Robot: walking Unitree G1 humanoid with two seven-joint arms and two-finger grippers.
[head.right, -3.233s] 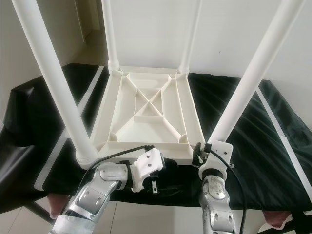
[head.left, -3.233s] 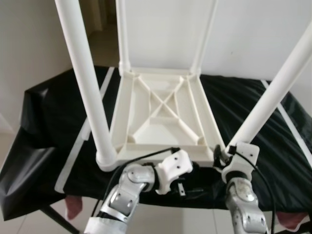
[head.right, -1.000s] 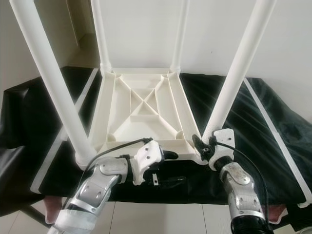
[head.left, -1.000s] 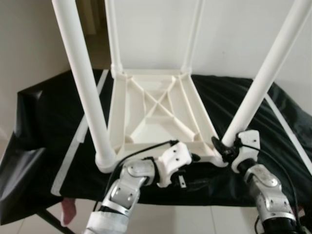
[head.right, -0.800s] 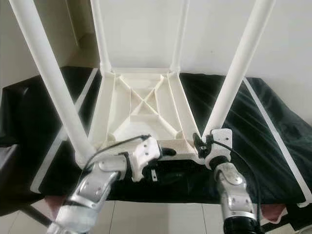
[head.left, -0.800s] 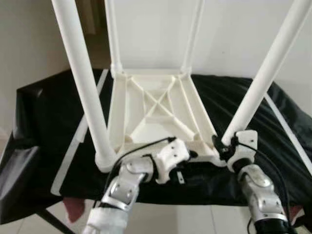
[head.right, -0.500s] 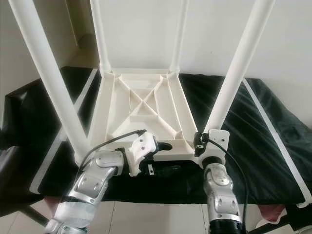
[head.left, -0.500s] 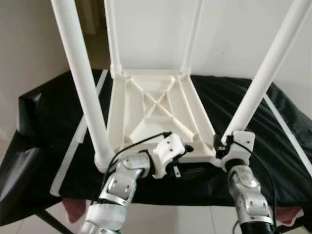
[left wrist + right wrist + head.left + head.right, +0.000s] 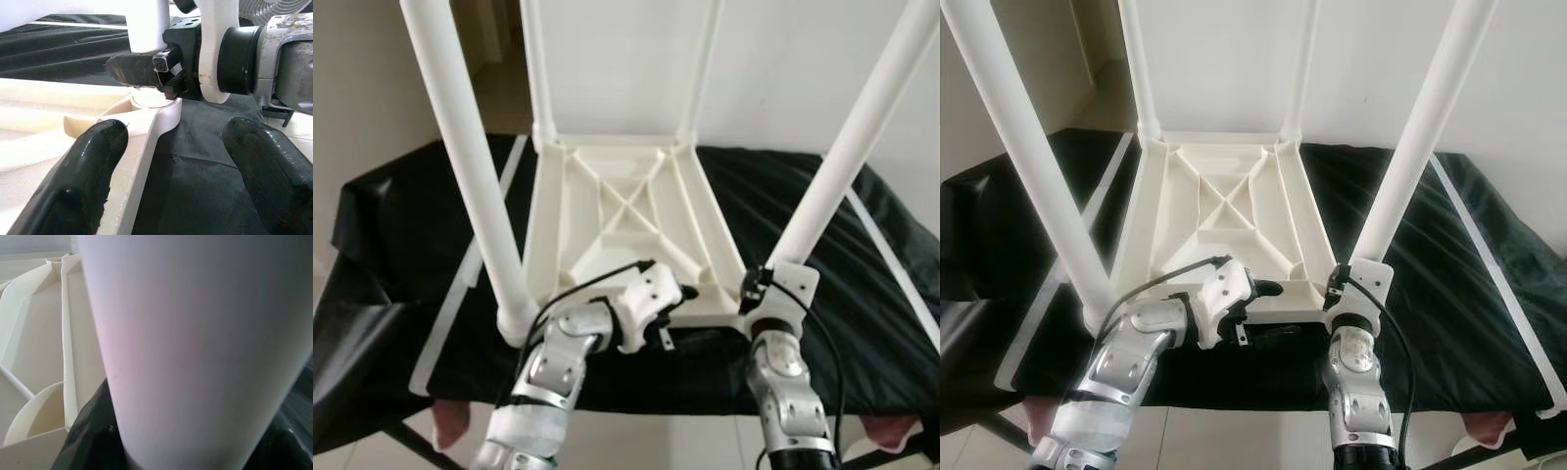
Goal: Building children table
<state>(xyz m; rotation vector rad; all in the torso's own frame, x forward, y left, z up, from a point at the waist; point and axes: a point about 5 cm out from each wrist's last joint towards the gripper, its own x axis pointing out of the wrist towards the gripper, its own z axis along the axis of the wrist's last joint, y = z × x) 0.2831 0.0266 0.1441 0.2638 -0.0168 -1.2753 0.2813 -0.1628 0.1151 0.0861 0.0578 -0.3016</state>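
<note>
A black cloth [image 9: 401, 225] with white stripes covers the surface and sags over its near edge. On it, upside down, lies the white children table [image 9: 622, 225], its ribbed underside facing up with crossed braces in the middle. Four white legs stand up from its corners: two thick-looking near ones, the near left leg [image 9: 470, 166] at about 7 o'clock from the middle of the top and the near right leg [image 9: 847, 157] at about 5 o'clock, and two far legs [image 9: 536, 69] at about 12 o'clock against the pale wall.

The right gripper [image 9: 756, 289] sits at the near right corner, at about 5 o'clock from the middle of the top, right at the foot of the near right leg. In the left wrist view one of its black fingers [image 9: 134, 71] lies across the base of that leg where it enters its socket, and in the right wrist view the leg stands pressed up close between the fingers, so this gripper is clenched around the leg.

The left gripper [image 9: 1258, 291] is at the near edge of the children table, at about 6 o'clock, pointing toward the right gripper. Its two fingers [image 9: 83, 171] are spread wide apart, released, one over the pale rim and the other over the black cloth, grasping nothing
</note>
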